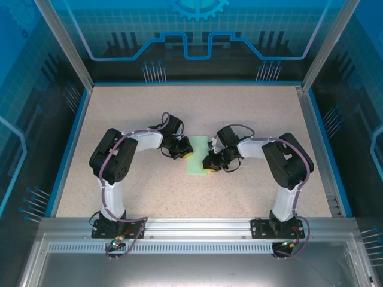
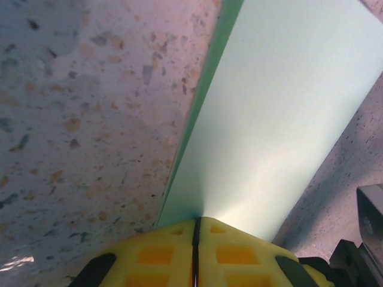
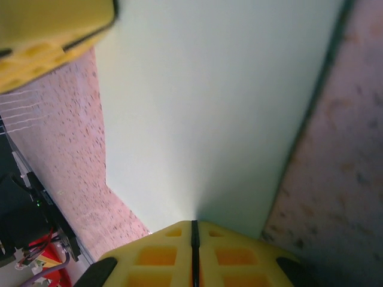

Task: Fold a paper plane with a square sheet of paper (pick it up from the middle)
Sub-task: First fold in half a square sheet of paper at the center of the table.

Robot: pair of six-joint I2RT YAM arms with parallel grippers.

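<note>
**Between the pincers: a half-folded sheet, crease under way**

Between the left pincer [image 1: 186, 153] and the right pincer [image 1: 207, 167] the sheet of paper [image 1: 197, 156] lies flat on the table [image 1: 251, 113] as a narrow doubled strip. It looks folded in half, not yet a plane.

Both pincers are closed, tips meeting at the strip's opposite long sides. In the wrist views the paper [image 2: 275, 119] runs straight ahead of the left pincer [image 2: 196, 220], doubled edge on its left. It likewise runs ahead of the right pincer [image 3: 193, 222]. Whether either pinches a layer or only presses down, I cannot tell.

The step is probably setting the centre crease. Next, one pincer must free a corner while the other pins the strip. The two wrists crowd each other over so narrow a strip.
</note>
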